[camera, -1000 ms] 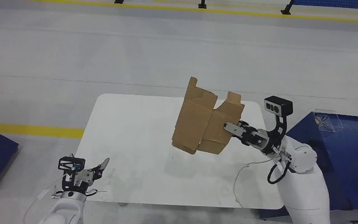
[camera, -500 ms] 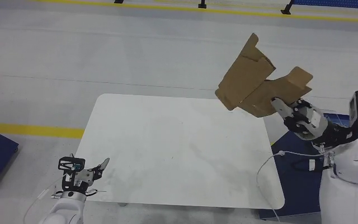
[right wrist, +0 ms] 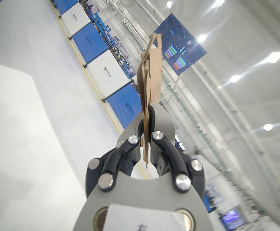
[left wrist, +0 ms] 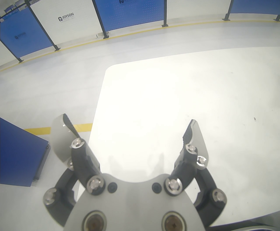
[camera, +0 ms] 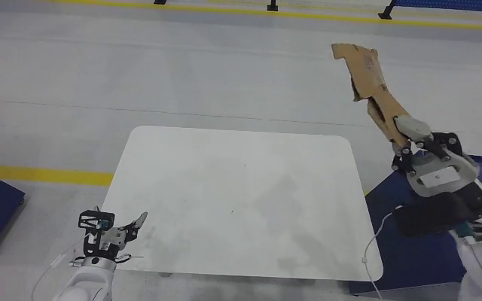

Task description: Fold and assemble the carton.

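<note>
brown cardboard carton (camera: 367, 66) flattened, held aloft past table (camera: 226, 196) edge, pinched in r gripper (right wrist: 147, 110); l gripper (left wrist: 128, 119) fingers apart.

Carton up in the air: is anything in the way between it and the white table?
No, nothing visible is. The carton is pinched in the shut jaws of the right gripper and hangs beyond the far right corner of the table, with open air between.

White table (camera: 226, 196), grey floor (camera: 188, 68), blue panels (left wrist: 131, 11)
</note>
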Motion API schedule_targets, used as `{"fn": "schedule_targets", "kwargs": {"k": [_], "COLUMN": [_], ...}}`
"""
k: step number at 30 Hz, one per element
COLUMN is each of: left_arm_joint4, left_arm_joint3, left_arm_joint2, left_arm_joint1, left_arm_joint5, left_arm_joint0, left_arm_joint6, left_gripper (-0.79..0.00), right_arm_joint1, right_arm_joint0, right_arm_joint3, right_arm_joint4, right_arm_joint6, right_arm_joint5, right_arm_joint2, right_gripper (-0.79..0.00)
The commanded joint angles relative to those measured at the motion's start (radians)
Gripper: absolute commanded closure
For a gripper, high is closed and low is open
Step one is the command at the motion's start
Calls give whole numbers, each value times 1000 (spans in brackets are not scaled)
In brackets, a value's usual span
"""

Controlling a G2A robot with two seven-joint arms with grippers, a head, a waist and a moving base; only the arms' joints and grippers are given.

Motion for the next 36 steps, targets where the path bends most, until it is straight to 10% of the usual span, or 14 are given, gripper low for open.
{"fn": "schedule_targets", "kwargs": {"k": [1,8,17,21,29,36], "left_arm_joint4": [0,0,0,0,0,0], "left_arm_joint3": [0,0,0,0,0,0], "left_arm_joint2": [0,0,0,0,0,0], "left_arm_joint1": [0,0,0,0,0,0], "left_arm_joint5": [0,0,0,0,0,0], "left_arm_joint0": [0,0,0,0,0,0], "left_arm_joint6": [0,0,0,0,0,0], "left_gripper": [-785,-785,-785,-785,-785,-785], "right_arm_joint1": [1,-2,-1,-3,20,74], "right_arm_joint0": [-115,-274,-264,-220,-74,14], "right_arm_joint3": [0,0,0,0,221,385], "right_arm_joint4": [-351,-581,-415,-77,1012,1790], "right_arm_joint6": [-141,-162,-165,-145,111,549], "right_arm_joint5": [269,558,530,367,-320,-412], "right_arm_joint2": [-81,-222,-220,-164,-112,-356], "right_gripper": [0,0,0,0,0,0]}}
